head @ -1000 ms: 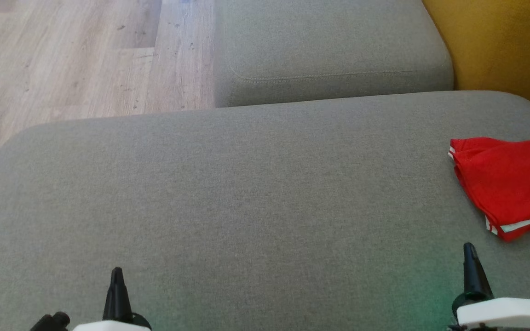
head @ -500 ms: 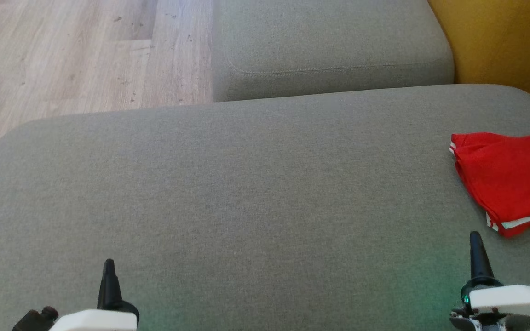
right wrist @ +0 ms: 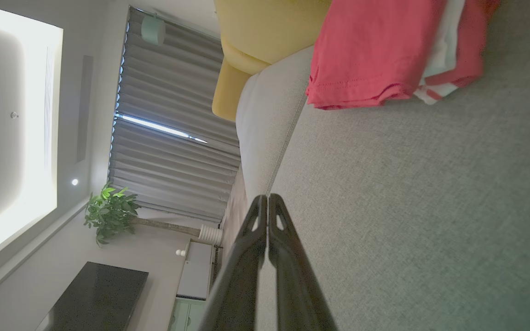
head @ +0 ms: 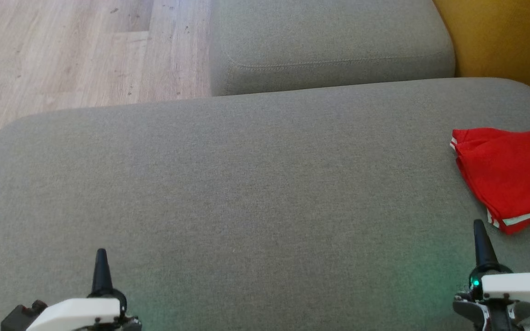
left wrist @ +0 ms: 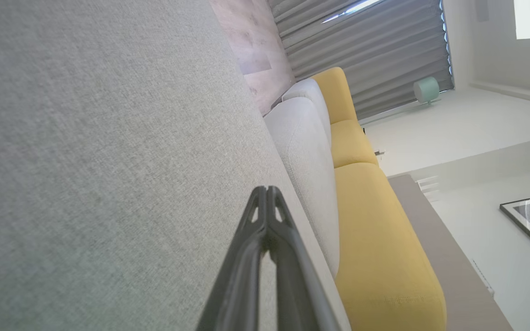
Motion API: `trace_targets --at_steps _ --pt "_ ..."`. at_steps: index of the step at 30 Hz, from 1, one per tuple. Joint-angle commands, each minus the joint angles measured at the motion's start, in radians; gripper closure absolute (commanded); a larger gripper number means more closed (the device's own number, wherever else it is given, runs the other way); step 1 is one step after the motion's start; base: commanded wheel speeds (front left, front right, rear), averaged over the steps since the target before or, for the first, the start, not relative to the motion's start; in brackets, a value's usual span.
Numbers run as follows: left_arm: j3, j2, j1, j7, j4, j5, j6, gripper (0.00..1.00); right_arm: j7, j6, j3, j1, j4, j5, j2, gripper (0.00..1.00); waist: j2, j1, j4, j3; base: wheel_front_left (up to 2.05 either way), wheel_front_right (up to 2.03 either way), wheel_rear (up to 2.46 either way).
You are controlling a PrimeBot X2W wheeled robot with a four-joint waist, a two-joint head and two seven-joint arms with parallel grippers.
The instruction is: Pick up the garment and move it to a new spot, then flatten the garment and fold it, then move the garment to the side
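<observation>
We record: grey sofa seat [head: 246, 184], wood floor [head: 62, 55], yellow backrest [head: 499, 37]; folded red jersey [head: 509, 174], cut off at frame edge; left gripper [head: 101, 253], right gripper [head: 478, 224]: fingers pressed together, empty.

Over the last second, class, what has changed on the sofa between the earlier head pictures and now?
The whole head view slid, so the camera moved, not the scene. The left gripper and right gripper show slightly higher and wider apart, seemingly easing forward. Nothing was taken or released. The folded red garment lies unmoved at the grey cushion's right end; both pairs of fingers stayed shut, empty.
</observation>
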Motion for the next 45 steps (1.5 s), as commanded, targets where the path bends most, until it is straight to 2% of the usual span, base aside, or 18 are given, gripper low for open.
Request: trace_targets --at_steps 1,28,45 --pt "0.039 0.012 -0.061 0.006 -0.024 -0.026 -0.009 1.0 0.008 0.005 0.009 -0.059 -0.031 0.028 -0.012 1.0 0.0 0.0001 0.0 0.002 0.0 0.0 0.0" --pt "0.121 0.009 -0.148 0.088 0.007 -0.338 -0.056 1.0 0.087 0.007 -0.032 -0.149 -0.014 0.335 -0.008 1.0 0.0 0.0001 -0.007 0.039 0.0 0.0 0.0" --pt "0.133 0.003 -0.154 0.098 0.01 -0.35 -0.059 1.0 0.096 0.007 -0.039 -0.155 -0.012 0.349 -0.005 1.0 0.0 0.0001 -0.008 0.041 0.0 0.0 0.0"
